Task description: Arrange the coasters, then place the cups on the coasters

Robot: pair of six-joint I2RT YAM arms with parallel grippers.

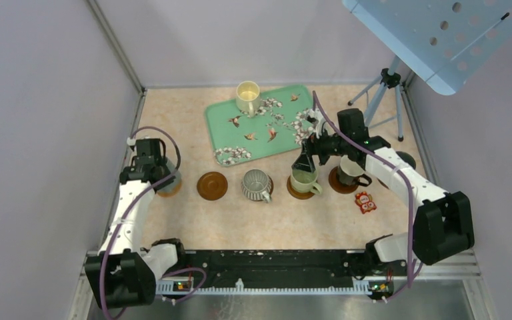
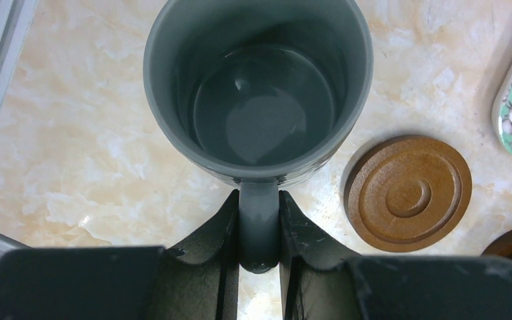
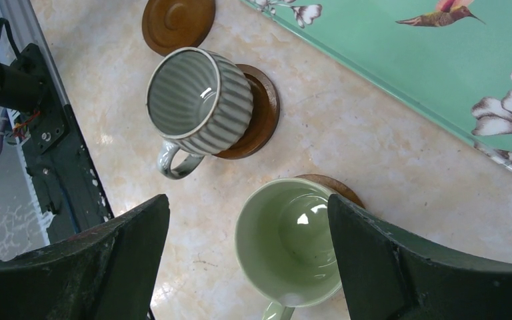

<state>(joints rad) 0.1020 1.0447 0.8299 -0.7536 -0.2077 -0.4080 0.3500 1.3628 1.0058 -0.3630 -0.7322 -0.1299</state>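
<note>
My left gripper [image 2: 259,230] is shut on the handle of the grey cup [image 2: 259,87], which stands upright. In the top view this cup [image 1: 168,179] is over a coaster [image 1: 171,192] at the far left; I cannot tell whether they touch. An empty coaster [image 1: 212,185] lies to its right. The ribbed cup [image 3: 197,100] and the pale green cup [image 3: 287,240] each sit on a coaster. My right gripper [image 3: 248,203] hangs open above the green cup, touching nothing. A dark cup [image 1: 349,173] sits on a coaster further right. The cream cup [image 1: 247,97] stands on the tray.
The green floral tray [image 1: 280,137] lies at the back centre. A small red trinket [image 1: 365,202] lies near the right arm. A tripod [image 1: 385,93] stands at the back right. Walls close both sides, and a black rail [image 1: 267,263] runs along the near edge.
</note>
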